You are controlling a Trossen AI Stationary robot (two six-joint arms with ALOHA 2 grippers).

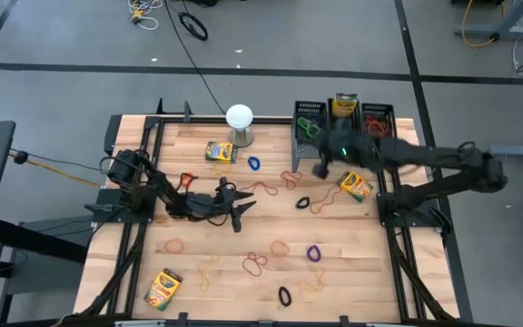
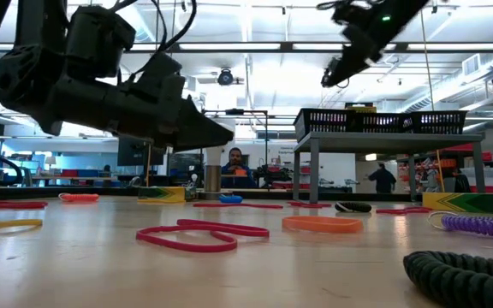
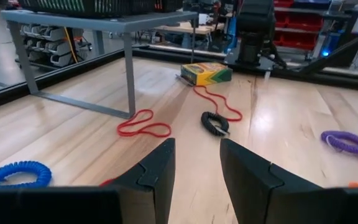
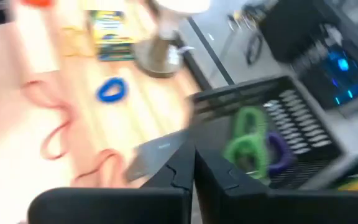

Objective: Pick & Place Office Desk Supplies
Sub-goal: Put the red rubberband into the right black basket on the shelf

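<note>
Now the right gripper (image 1: pixel 320 169), fingers closed and empty, is hanging beside the plastic bin (image 1: pixel 309 123); the crayon box (image 1: pixel 356 186) is lying nearer to it than to the left arm.

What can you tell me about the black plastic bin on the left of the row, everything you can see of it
The left black plastic bin is a small rectangular basket of dark slotted plastic, upright and open-topped, standing first in a row of three on the grey riser at the table's far edge. Its right wall meets the middle bin. Inside lie a green band and a purple band. The right gripper, fingers shut, hangs just above its near rim.
</note>
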